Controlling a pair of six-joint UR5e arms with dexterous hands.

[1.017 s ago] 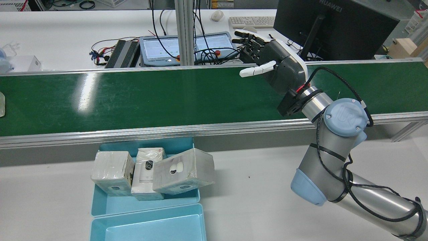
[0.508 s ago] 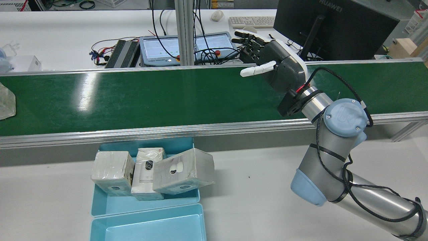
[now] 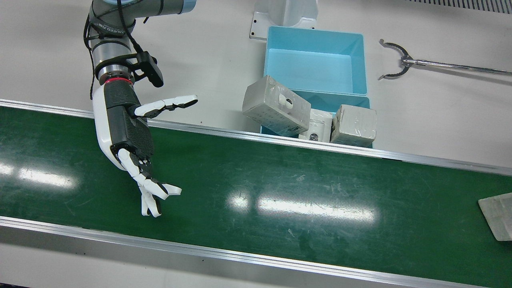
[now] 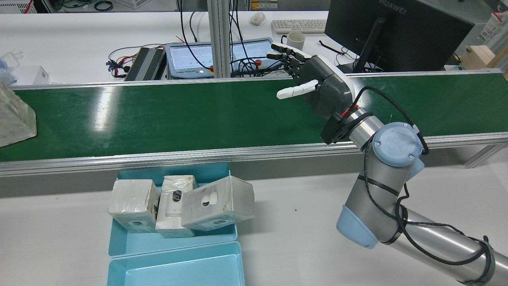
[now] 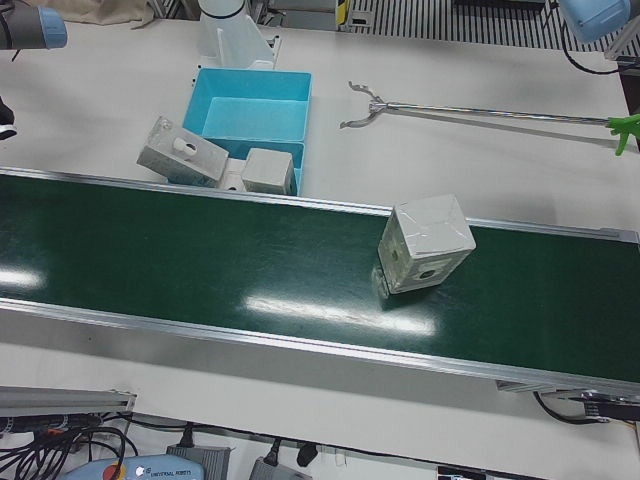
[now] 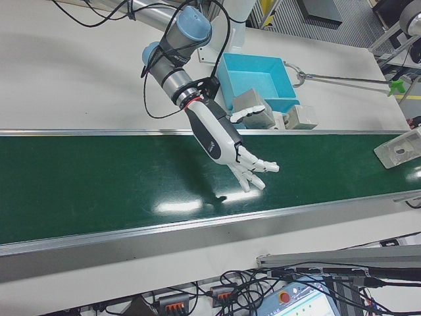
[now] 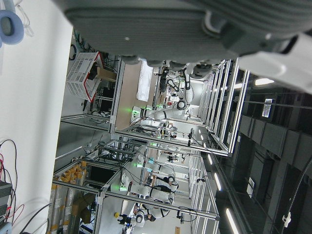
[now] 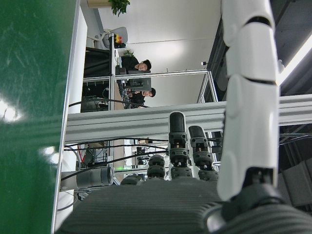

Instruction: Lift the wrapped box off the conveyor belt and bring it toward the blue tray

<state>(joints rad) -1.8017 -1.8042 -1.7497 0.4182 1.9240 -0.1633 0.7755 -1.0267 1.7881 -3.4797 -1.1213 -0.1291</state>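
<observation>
Green conveyor belt [image 4: 178, 115] is carrying the wrapped box [image 5: 428, 242] near its far end, well apart from the right hand [image 3: 128, 134], which is hovering over the belt with fingers spread, holding nothing. Three wrapped boxes are crowding the blue tray [image 4: 174, 242]. Only the left-front view is showing the whole box; the left hand is open, holding nothing.

Right hand [image 8: 195, 195] fills bottom and right of frame, fingers [image 8: 246, 97] extended and apart, nothing held. Green belt [image 8: 29, 97] beyond the fingers, at frame left. Aluminium rail [image 8: 136, 124] alongside. Two people [image 8: 139, 78] seated far behind.
</observation>
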